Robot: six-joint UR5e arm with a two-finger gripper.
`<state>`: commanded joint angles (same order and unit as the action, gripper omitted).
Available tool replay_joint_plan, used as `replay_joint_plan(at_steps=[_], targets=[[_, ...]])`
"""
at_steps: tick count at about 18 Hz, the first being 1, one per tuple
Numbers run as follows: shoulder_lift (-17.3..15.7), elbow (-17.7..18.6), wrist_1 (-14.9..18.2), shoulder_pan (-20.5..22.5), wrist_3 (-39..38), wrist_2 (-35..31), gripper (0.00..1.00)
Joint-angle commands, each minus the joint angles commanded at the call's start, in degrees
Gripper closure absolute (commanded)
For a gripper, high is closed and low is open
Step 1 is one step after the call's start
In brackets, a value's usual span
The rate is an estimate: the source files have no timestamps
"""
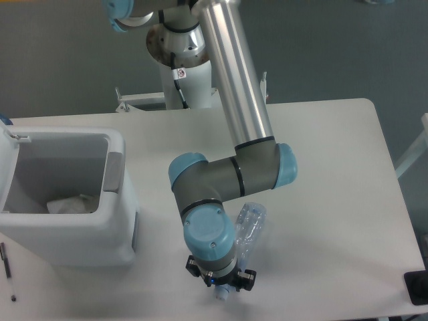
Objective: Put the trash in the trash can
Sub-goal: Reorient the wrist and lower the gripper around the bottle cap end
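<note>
The crushed clear bluish plastic bottle (249, 226) lies slanted on the white table (334, 174), its lower end tucked under the arm's wrist. The gripper (221, 289) points down at that lower end near the table's front edge. Its black fingers show below the wrist, closed on the bottle's lower end. The crumpled white paper wrapper (70, 204) lies at the bottom of the trash can (120, 214), a boxy white bin at the table's left with a grey handle tab.
A pen (7, 267) lies at the front left edge beside the bin. A dark object (418, 287) sits at the front right corner. The arm's silver link (237, 80) slants across the table's middle from the base at the back.
</note>
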<state>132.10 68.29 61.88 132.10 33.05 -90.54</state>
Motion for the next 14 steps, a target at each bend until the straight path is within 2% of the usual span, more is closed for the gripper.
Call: replay_joint_plan(at_steps=[3, 7, 10, 14], targets=[[-2.19, 0.00, 0.09, 1.76, 0.00, 5.27, 0.67], [-6.41, 0.00, 0.09, 5.01, -0.44, 15.90, 0.67], [-8.35, 0.00, 0.09, 6.85, -0.79, 21.96, 0.67], [-11.25, -1.84, 0.09, 9.58, -6.05, 31.46, 0.66]])
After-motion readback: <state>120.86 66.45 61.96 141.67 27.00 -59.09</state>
